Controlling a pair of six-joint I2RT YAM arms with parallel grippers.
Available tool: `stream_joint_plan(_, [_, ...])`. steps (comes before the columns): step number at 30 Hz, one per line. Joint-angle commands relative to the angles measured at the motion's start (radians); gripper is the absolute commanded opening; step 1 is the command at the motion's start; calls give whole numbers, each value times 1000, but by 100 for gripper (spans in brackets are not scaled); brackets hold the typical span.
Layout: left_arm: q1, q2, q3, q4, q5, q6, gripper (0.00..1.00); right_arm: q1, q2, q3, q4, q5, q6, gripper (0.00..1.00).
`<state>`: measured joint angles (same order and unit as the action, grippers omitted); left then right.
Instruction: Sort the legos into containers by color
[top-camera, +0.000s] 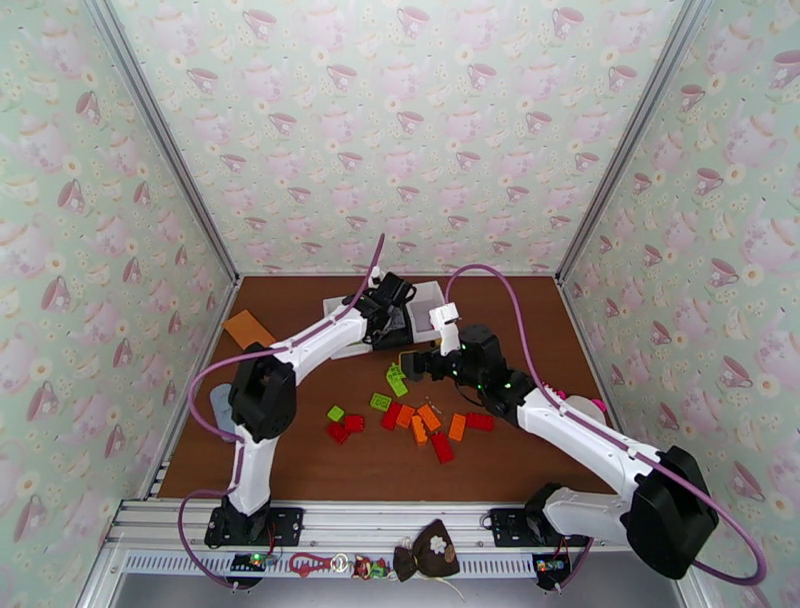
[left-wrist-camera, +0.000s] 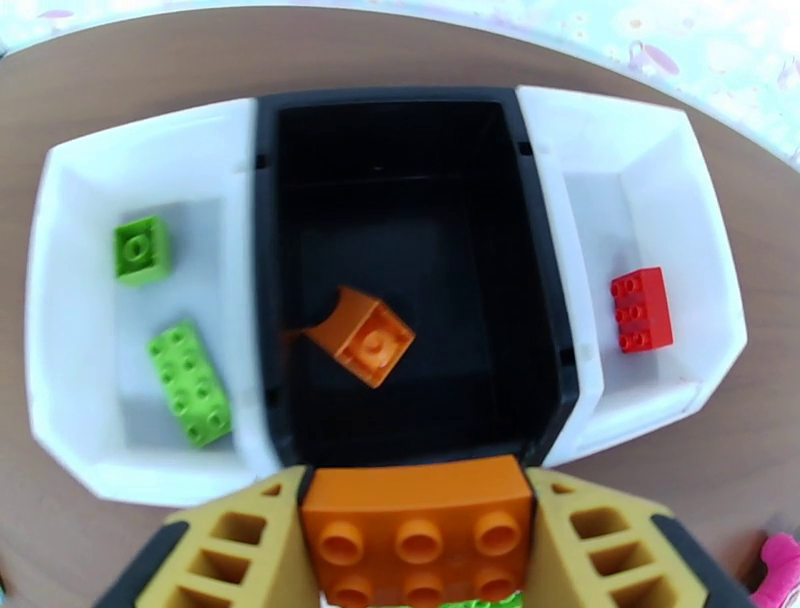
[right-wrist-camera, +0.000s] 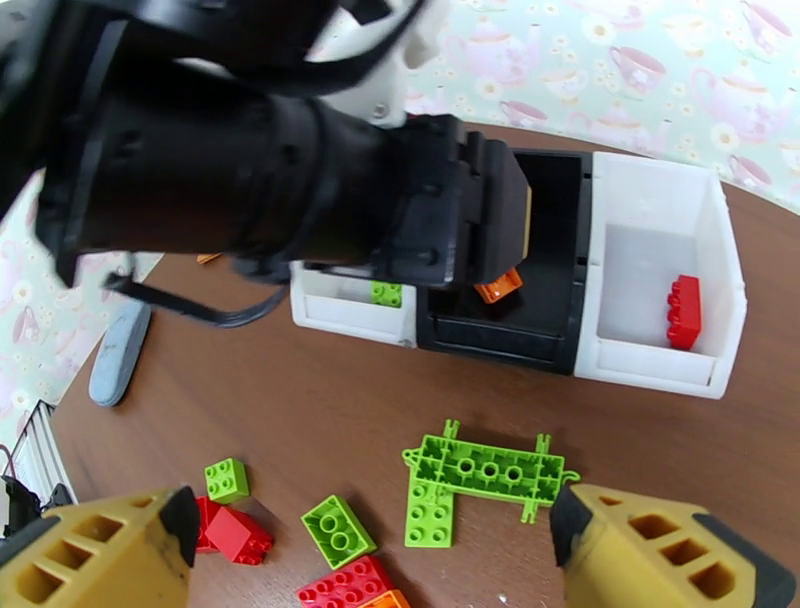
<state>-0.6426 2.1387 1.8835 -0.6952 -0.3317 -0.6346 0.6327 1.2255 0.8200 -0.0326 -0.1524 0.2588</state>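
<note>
Clamped between the left fingers (left-wrist-camera: 235, 550) sits an orange brick (left-wrist-camera: 417, 525), studs up, the fingers narrowed onto its short ends. Straight beyond those fingers stands the black bin (left-wrist-camera: 268, 300), its near rim just past the held brick. A second orange piece (left-wrist-camera: 362, 335) lies tilted on its floor. To the left of the fingers, touching the black bin, is a white bin (left-wrist-camera: 75, 250) holding two lime green bricks, a small square one (left-wrist-camera: 141, 249) and a longer one (left-wrist-camera: 190, 382). To the right, also touching the black bin, the other white bin (left-wrist-camera: 690, 190) holds one red brick (left-wrist-camera: 641, 310).

The right fingers (right-wrist-camera: 660, 550) stand wide apart with nothing between them, low over the brown counter (right-wrist-camera: 300, 400). Ahead of them, within the gap, lies a lime green frame piece (right-wrist-camera: 487, 472) with a small green brick touching its corner. Nearer the left-hand finger are loose legos: a small green cube (right-wrist-camera: 228, 479), a red block (right-wrist-camera: 237, 535) and a green six-stud brick (right-wrist-camera: 338, 530) lying open side up. Farther ahead the three bins stand in a row. Well off to the left of these fingers lies a grey-blue oblong object (right-wrist-camera: 120, 345).

From above, the loose red, orange and green bricks (top-camera: 420, 420) lie scattered on the counter near the right fingers. A flat orange card (top-camera: 248, 328) lies well to the left of the left fingers.
</note>
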Motion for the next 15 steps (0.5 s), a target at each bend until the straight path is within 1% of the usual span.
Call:
stream_joint_plan(1, [13,80,102,-43,29,46,48,-5,-25,-15,-14,28,-3,99])
stream_joint_plan(5, [30,176,239,-78,54,59,49,-7,-31,-14,-30,45,0,99])
stream_joint_plan(7, [37,206,299,-105,74,69,53,-7,-41,-18,-34,63,0,99])
stream_joint_plan(9, [42,213,330,-125,93,75,62,-7,-52,-20,-46,88,-1,99])
stream_joint_plan(11, [45,189,313,-119,97,87,70,-8,-61,-19,-66,114,-1,99])
stream_joint_plan(15, [46,75,189,-48,97,124,85,-8,-56,-3,-128,175,21,99])
